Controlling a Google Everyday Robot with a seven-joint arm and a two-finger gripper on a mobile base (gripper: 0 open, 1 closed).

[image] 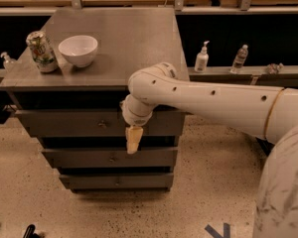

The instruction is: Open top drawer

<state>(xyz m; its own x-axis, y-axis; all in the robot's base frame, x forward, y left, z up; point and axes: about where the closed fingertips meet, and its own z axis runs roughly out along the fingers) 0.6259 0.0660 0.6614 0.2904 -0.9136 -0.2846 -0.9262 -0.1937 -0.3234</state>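
The top drawer (64, 123) is the long gray panel just under the cabinet top, with a small metal knob (103, 124) at its centre. It looks closed. My gripper (133, 141) hangs from the white arm (203, 100) with its tan fingers pointing down and spread apart, empty. It is in front of the drawer's right half, its tip at the drawer's lower edge. It is a short way right of the knob and slightly below it, and not touching it.
A white bowl (78, 49) and a drink can (41, 51) stand on the gray cabinet top (129, 38) at the left. Two narrower drawers (79, 157) sit below. A pump bottle (202, 58) and a water bottle (240, 58) stand on a ledge at the right.
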